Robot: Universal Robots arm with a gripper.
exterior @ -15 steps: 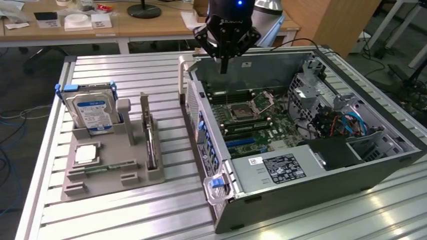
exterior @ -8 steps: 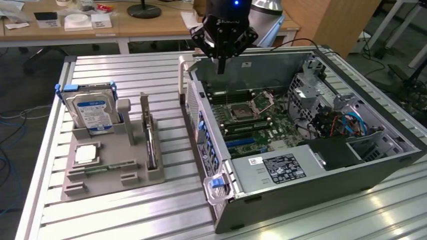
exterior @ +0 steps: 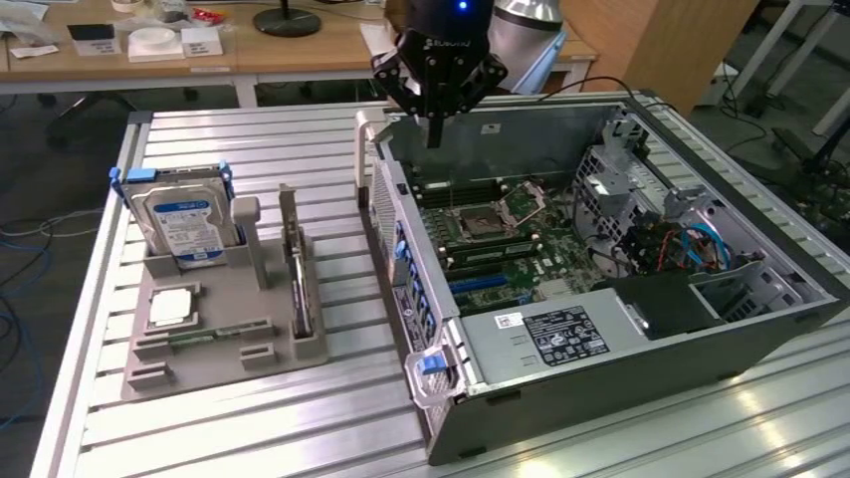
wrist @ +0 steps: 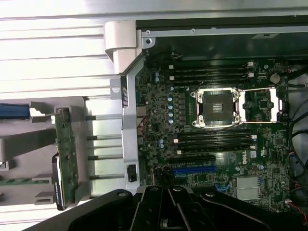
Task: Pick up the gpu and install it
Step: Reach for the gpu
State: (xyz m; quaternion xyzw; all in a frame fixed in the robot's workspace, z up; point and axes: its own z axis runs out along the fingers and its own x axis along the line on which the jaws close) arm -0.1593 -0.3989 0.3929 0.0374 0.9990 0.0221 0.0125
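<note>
The gpu (exterior: 303,291) stands on edge in a slot of the grey holder tray (exterior: 226,299), at the exterior view's left of the open computer case (exterior: 598,259). In the wrist view the gpu (wrist: 66,159) shows as a thin green card with a dark edge. My gripper (exterior: 433,134) hangs over the far end of the case, above the motherboard (wrist: 216,144), well away from the gpu. Its black fingers (wrist: 168,211) are shut together with nothing between them. A blue card slot (wrist: 194,170) lies on the board close to the fingertips.
A silver hard drive (exterior: 186,214) with a blue-white label stands in the tray's far end. A square chip (exterior: 170,309) and a green memory stick (exterior: 199,339) lie in the tray. Cables and drive cages (exterior: 678,239) fill the case's right side. Slatted aluminium table (exterior: 266,428).
</note>
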